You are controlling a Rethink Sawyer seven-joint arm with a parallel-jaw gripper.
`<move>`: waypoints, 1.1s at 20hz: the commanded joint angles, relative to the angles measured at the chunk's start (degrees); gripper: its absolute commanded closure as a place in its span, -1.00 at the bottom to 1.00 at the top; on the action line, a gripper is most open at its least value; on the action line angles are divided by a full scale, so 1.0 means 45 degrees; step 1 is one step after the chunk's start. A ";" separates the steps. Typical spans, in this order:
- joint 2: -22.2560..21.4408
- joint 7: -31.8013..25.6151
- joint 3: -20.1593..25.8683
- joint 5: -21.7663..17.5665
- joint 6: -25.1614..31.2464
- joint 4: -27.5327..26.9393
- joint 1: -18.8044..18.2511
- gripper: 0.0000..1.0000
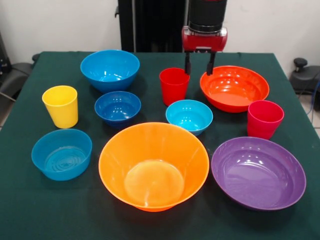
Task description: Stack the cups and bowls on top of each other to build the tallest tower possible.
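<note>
Hovering open and empty, the claw sits between the red cup and the red-orange bowl, bowl rim slightly closer, I'd guess.

The one camera sits across the green table from the robot and looks down at it from a bit above. It is closest to the big orange bowl. Behind that bowl, far back, is the robot's black pedestal.
</note>
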 commanded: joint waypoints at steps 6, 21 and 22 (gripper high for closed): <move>0.1506 0.1868 0.0014 0.1015 0.1294 -0.3192 0.1204 -1.00; 0.2530 0.1481 0.0670 0.0590 0.1415 -0.4358 0.0691 -1.00; 0.2501 0.1508 0.0653 0.0588 0.1435 -0.4335 0.0702 -1.00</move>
